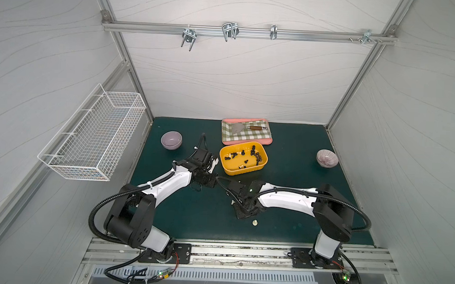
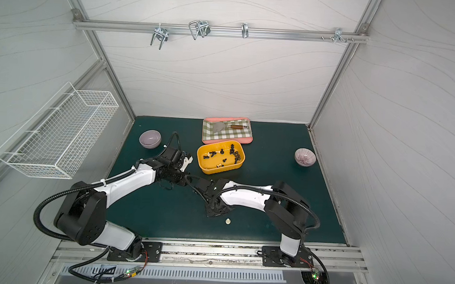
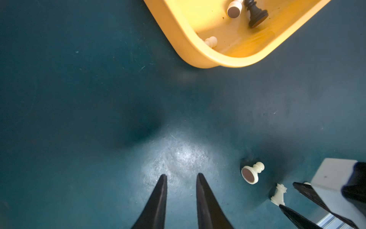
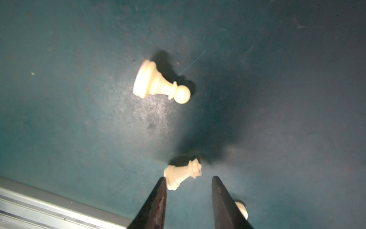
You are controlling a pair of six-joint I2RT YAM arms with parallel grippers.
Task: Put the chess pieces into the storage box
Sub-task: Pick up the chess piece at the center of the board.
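The yellow storage box holds several dark chess pieces and a few cream ones; its near corner shows in the left wrist view. My left gripper hangs open over bare mat just in front of the box. My right gripper is open and low over the mat. A fallen cream queen lies at its tips, its base against one fingertip. A cream pawn lies further ahead. Another cream piece is half hidden behind a finger.
A pink tray with checked cloth and a spatula sits behind the box. A lilac bowl stands far left, a striped bowl far right. A wire basket hangs on the left wall. The table's front rail runs close behind the right gripper.
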